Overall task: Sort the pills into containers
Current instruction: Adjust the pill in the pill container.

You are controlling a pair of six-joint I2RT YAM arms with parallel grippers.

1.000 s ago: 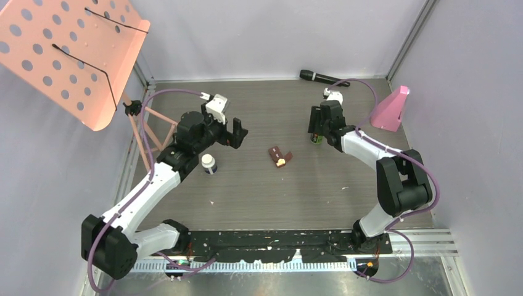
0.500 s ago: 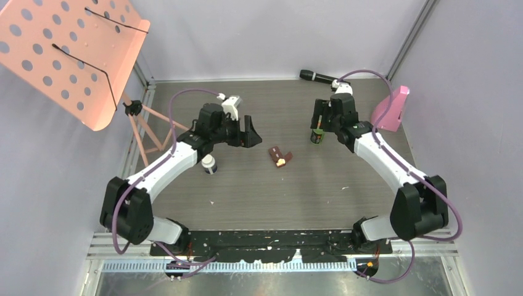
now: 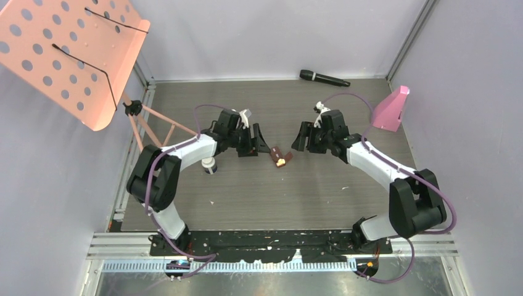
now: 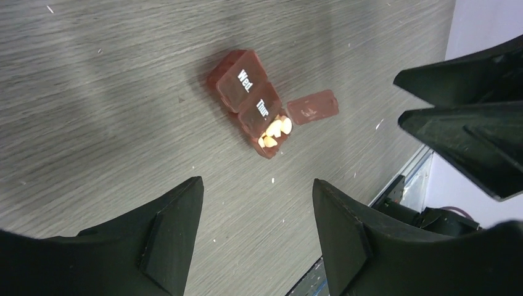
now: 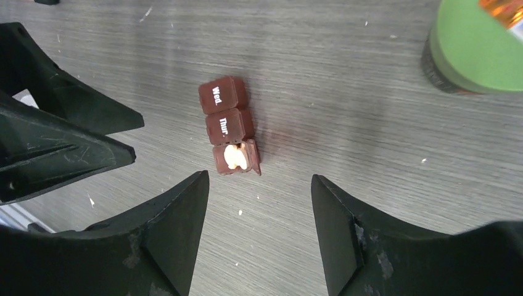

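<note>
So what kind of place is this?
Probably a robot test booth: a left arm and right arm bolted to a table, plain walls close around, and props like a microphone and pill case.

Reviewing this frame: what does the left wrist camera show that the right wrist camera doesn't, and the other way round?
Only the left wrist view: the right gripper, open, at the right edge, and the case's flipped-open lid seen face on.
Only the right wrist view: the green-lidded bottle in the top right corner, and the left gripper, open, at the left edge.
Both: the brown pill case on the table, its Wed and Thur lids shut, the end compartment open with pale pills inside.
</note>
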